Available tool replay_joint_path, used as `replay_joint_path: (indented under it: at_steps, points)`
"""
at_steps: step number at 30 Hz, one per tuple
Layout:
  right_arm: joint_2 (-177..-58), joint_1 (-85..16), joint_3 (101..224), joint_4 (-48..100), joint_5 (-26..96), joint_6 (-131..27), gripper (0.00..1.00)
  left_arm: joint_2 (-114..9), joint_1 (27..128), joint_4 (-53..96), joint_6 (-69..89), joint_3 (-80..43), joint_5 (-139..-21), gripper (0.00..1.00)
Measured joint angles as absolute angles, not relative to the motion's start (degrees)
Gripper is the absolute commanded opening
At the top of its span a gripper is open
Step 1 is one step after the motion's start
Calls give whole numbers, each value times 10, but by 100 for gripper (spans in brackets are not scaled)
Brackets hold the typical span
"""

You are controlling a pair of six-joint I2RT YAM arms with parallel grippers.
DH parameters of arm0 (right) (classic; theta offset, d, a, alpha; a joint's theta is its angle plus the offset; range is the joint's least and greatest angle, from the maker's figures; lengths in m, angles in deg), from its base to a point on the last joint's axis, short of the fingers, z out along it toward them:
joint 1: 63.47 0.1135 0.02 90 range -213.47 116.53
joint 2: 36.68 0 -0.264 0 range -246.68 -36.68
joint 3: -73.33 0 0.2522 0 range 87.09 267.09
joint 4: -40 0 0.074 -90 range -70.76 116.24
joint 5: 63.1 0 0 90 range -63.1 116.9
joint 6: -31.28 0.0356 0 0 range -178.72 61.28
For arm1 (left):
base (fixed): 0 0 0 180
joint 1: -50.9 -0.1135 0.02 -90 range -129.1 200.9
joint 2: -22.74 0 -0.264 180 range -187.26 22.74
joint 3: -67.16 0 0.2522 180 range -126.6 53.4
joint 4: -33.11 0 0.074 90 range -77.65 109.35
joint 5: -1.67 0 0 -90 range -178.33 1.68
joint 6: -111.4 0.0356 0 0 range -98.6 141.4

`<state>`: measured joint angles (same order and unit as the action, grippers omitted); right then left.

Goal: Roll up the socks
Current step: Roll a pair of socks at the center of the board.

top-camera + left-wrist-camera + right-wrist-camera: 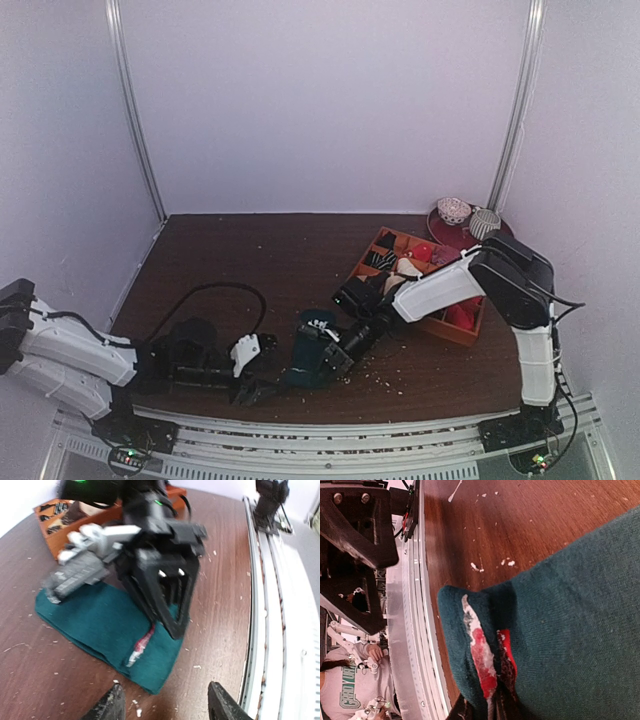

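Observation:
The dark teal socks [306, 350] lie folded on the brown table near its front edge. In the left wrist view they [95, 620] show a red and white figure at the near corner. My right gripper [325, 362] reaches in from the right; its black fingers [172, 612] meet in a point on the sock's near end. In the right wrist view the sock [560, 630] fills the frame, its red and white figure [482, 652] pinched into a fold at the jaws. My left gripper [165, 707] is open and empty just short of the sock [258, 386].
An orange compartment tray [452, 330] with rolled socks stands behind the right arm, also in the left wrist view [50, 527]. A dark red plate [452, 232] with two patterned bowls is at the back right. The metal rail [265, 605] runs along the near edge. White crumbs litter the wood.

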<state>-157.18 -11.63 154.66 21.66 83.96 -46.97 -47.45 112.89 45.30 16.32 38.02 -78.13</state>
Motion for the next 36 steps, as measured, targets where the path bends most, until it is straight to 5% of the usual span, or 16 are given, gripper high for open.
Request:
replay_joint_path:
  at_steps: [15, 19, 25, 36]
  points:
    - [-1586, -131, 1561, 166, 883, -466, 13, -691, 1151, 575, 223, 322, -786, 52]
    - [-1590, -133, 1562, 162, 893, -465, 13, -717, 1151, 584, 224, 318, -786, 42]
    - [-1593, -135, 1563, 155, 904, -465, 13, -727, 1151, 589, 216, 312, -787, 1]
    - [-1509, -136, 1499, 198, 848, -465, 29, -713, 1149, 469, 152, 252, -790, 0]
